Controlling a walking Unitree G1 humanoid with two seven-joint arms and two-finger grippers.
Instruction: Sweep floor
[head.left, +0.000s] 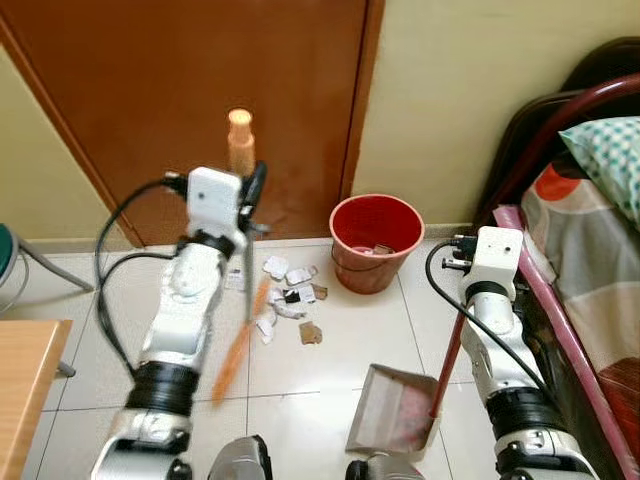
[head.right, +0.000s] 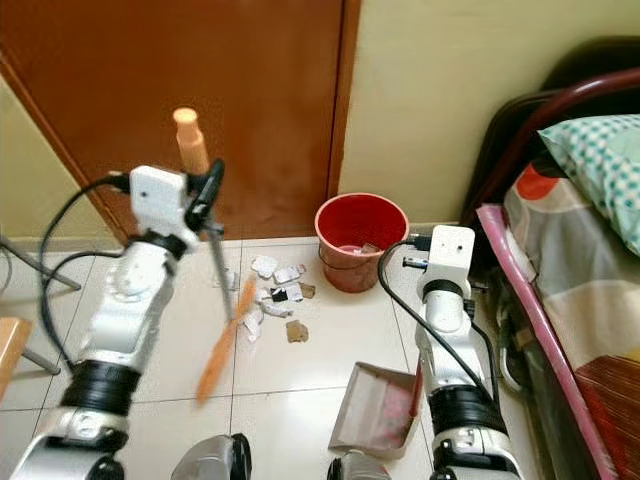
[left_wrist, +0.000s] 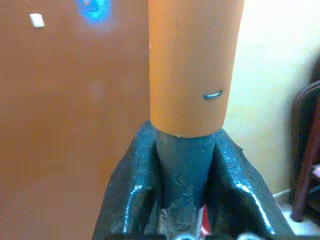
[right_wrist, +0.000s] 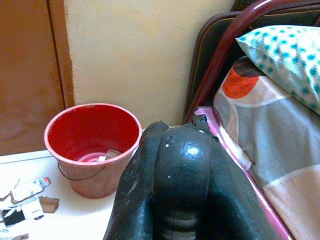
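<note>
Your left gripper is pinching the broom handle above scattered paper scraps. Your right gripper, fingers closed around its handle, is holding the dustpan near the red bucket, which is holding a few scraps.

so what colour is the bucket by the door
Red bucket, seen best in the right wrist view.
</note>
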